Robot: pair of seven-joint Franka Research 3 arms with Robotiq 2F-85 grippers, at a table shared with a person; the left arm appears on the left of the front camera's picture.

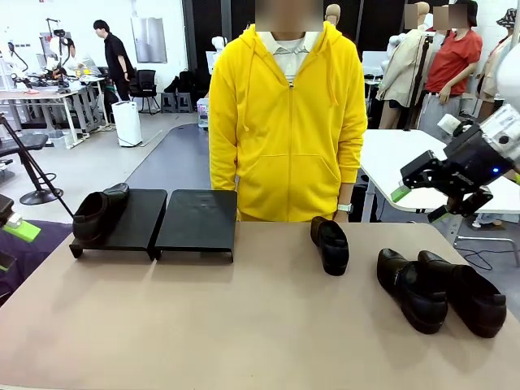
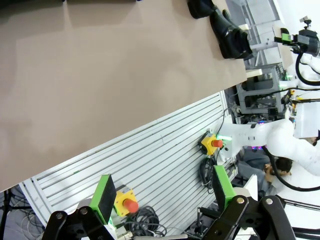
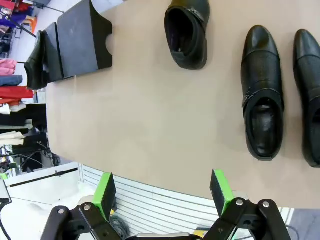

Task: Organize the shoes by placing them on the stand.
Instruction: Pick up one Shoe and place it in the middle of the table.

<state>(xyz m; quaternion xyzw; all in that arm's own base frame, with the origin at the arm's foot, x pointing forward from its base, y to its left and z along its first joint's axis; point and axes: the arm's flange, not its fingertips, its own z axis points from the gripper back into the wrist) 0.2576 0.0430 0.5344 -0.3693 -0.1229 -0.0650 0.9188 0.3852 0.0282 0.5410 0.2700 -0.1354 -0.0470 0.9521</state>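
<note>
The stand (image 1: pixel 195 221) sits at the far left of the table as two black platform sections. One glossy black shoe (image 1: pixel 97 211) lies on its left section. A second shoe (image 1: pixel 331 244) lies on the table near the person, and two more shoes (image 1: pixel 410 288) (image 1: pixel 465 294) lie side by side at the right. In the right wrist view I see the stand (image 3: pixel 82 42) and the three loose shoes (image 3: pixel 187 32) (image 3: pixel 260 90) (image 3: pixel 307 95). My right gripper (image 1: pixel 419 203) (image 3: pixel 162 192) hangs open above the right shoes. My left gripper (image 1: pixel 10 244) (image 2: pixel 164 192) is open, off the table's left edge.
A person in a yellow hoodie (image 1: pixel 288 122) stands at the far side behind the table. Below the table edge, the left wrist view shows a ribbed aluminium frame (image 2: pixel 150 160) with yellow emergency-stop buttons (image 2: pixel 212 143). A white table (image 1: pixel 406 158) stands behind at the right.
</note>
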